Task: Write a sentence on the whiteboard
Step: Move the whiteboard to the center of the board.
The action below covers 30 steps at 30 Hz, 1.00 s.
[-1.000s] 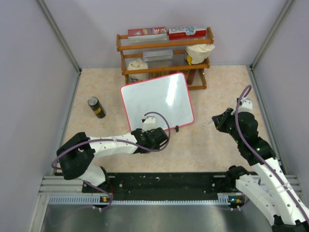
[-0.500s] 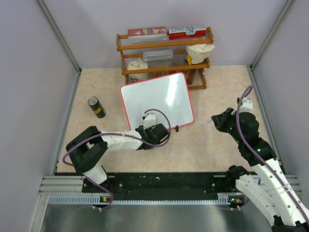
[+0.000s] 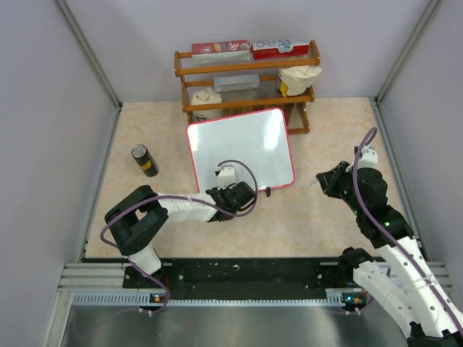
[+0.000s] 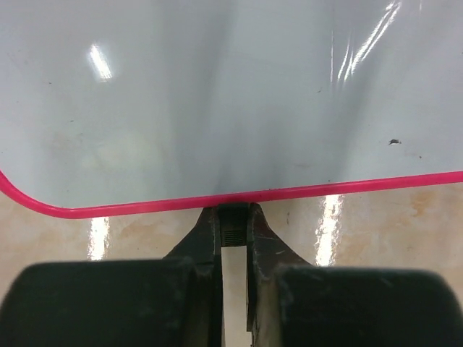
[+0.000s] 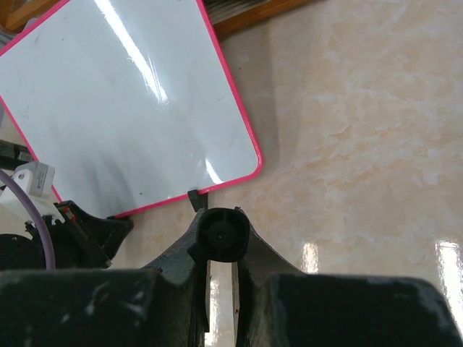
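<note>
The whiteboard (image 3: 241, 148), white with a thin red frame, lies flat mid-table. Its surface (image 4: 231, 94) is blank; the sentence is not in view on it. My left gripper (image 3: 231, 189) is at its near edge, shut on a small black tab (image 4: 233, 225) under the red frame. A second black tab (image 3: 267, 191) juts out further right (image 5: 195, 198). My right gripper (image 3: 323, 181) hovers right of the board's near right corner, shut on a black marker (image 5: 225, 235) seen end-on between its fingers. The board (image 5: 130, 108) lies ahead and left of it.
A wooden rack (image 3: 246, 76) with boxes and white bags stands at the back, its bottom shelf partly under the board's far edge. A dark can (image 3: 145, 160) stands upright to the left. Grey walls close in the table on three sides.
My left gripper's jaws have closed on the black tab. The whiteboard has swung a little and shifted right, now lying squarer. The right arm has barely moved.
</note>
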Tool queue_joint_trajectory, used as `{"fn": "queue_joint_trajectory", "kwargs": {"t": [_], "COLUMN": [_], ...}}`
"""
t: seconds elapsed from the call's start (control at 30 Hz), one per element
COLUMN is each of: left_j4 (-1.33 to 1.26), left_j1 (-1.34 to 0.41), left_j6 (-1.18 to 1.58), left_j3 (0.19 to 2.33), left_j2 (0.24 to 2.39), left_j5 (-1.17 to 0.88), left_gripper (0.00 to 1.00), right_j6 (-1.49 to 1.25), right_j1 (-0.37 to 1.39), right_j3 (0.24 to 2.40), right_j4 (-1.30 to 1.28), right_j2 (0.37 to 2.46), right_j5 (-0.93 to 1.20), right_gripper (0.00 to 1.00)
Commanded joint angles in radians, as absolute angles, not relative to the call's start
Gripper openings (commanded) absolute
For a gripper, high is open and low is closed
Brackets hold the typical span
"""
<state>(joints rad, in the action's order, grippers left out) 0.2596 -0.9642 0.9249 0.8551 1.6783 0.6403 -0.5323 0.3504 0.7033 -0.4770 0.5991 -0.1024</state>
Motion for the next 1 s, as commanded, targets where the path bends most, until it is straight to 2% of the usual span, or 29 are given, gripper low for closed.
{"fn": "queue_joint_trajectory", "kwargs": {"t": [0.0,0.4,0.97], "left_j4": [0.316,0.403,0.577], "left_j1": [-0.962,-1.086,-1.322], "left_j6": [0.908,0.988,1.181], "left_j3": [0.804,0.77,0.902], "left_j2": [1.723,1.658,1.721], "left_j5": [0.572,0.571,0.502], "left_gripper": [0.0,0.0,0.0], "right_j6": [-0.52,-0.52,-0.537], "right_j1": [0.344,0.344,0.344], "right_j3": [0.704,0.7,0.684], "right_j4": [-0.42,-0.417,-0.411], "right_j2": [0.604,0.606,0.595], "right_j5": [-0.092,-0.089,-0.064], "right_gripper": [0.0,0.0,0.0]}}
